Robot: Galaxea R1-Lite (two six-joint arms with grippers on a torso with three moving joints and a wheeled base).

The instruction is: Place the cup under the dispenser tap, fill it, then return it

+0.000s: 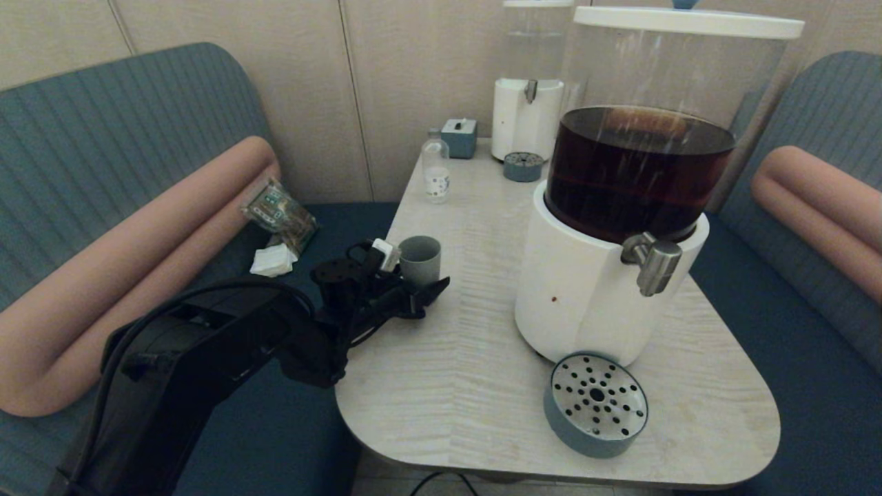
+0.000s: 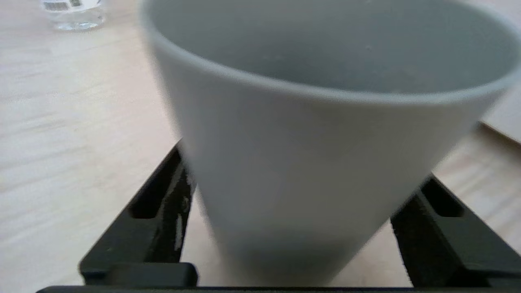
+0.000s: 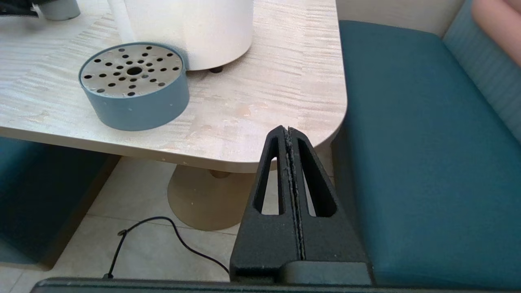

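The grey-blue cup [image 1: 420, 258] stands upright near the table's left edge. My left gripper [image 1: 417, 286] is open, and the cup's lower body [image 2: 301, 179] sits deep between its two black fingers [image 2: 163, 211], close to both. The cup looks empty inside. The steel dispenser tap [image 1: 653, 262] juts from the white base of the large dispenser [image 1: 586, 296] of dark liquid, well to the cup's right. Under the tap a round blue drip tray [image 1: 596, 405] lies bare. My right gripper [image 3: 288, 132] is shut and empty, hanging off the table's near right corner.
A small clear bottle [image 1: 435, 169], a small blue box [image 1: 459, 138], a second smaller dispenser [image 1: 527, 103] and its drip tray [image 1: 523, 166] stand at the back of the table [image 1: 468, 331]. Teal bench seats flank the table. A cable [image 3: 163, 228] lies on the floor.
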